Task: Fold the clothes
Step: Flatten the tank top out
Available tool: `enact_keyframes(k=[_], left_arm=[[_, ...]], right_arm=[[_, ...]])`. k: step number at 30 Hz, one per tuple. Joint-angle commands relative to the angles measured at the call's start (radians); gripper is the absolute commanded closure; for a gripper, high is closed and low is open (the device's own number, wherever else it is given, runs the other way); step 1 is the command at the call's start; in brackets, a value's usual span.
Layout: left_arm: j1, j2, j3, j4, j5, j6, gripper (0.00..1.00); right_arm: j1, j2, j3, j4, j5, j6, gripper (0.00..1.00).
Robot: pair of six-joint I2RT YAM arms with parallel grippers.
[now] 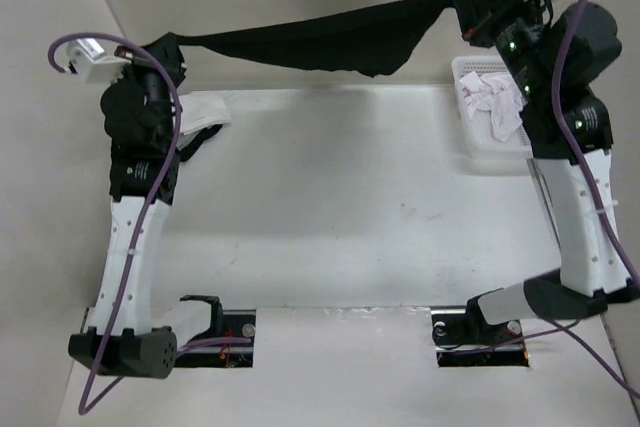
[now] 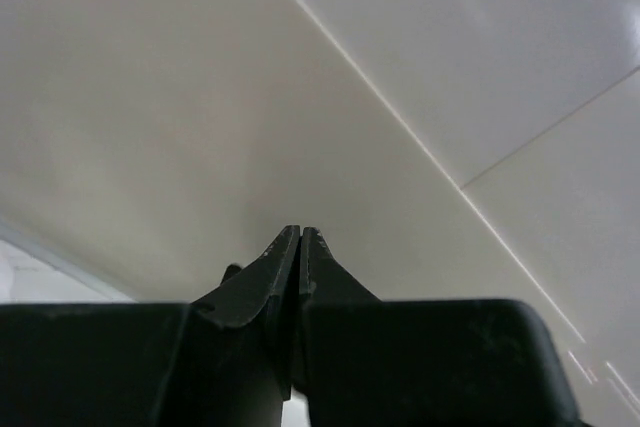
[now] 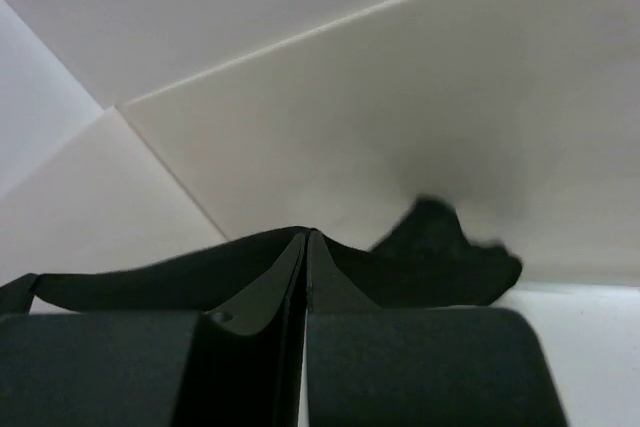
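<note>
The clothes [image 1: 330,37], one plain black shirt, hang stretched in the air over the table's far edge and sag in the middle. My left gripper [image 1: 168,47] holds the shirt's left end, raised high at the back left. My right gripper [image 1: 478,15] holds the right end at the back right. In the left wrist view the gripper [image 2: 301,231] is pressed shut, with only a small dark scrap showing beside it. In the right wrist view the gripper [image 3: 306,233] is shut, and the black fabric [image 3: 440,257] runs out to both sides of the tips.
A white basket [image 1: 470,152] stands at the table's back right with a wrinkly white garment [image 1: 492,97] in it, just under the right arm. White and grey cloths [image 1: 205,117] lie at the back left by the left arm. The white table [image 1: 340,207] lies below the shirt.
</note>
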Motion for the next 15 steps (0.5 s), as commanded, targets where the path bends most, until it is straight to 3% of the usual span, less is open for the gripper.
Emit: enact_keyframes(k=[1,8,12,15], left_arm=[[-0.009,-0.074,-0.152,0.029,-0.024,-0.014,1.00],[-0.074,-0.397,-0.680,0.007,-0.039,-0.062,1.00],[-0.111,-0.617,-0.938,-0.166,-0.053,-0.068,1.00],[-0.129,-0.764,-0.990,-0.361,-0.020,-0.068,1.00]], right_arm=[[-0.006,-0.096,-0.252,0.077,-0.003,0.015,0.98],[0.073,-0.556,-1.085,0.269,0.078,0.117,0.97],[0.207,-0.800,-1.471,0.271,0.138,0.228,0.99],[0.345,-0.949,-1.649,0.191,0.176,0.322,1.00]])
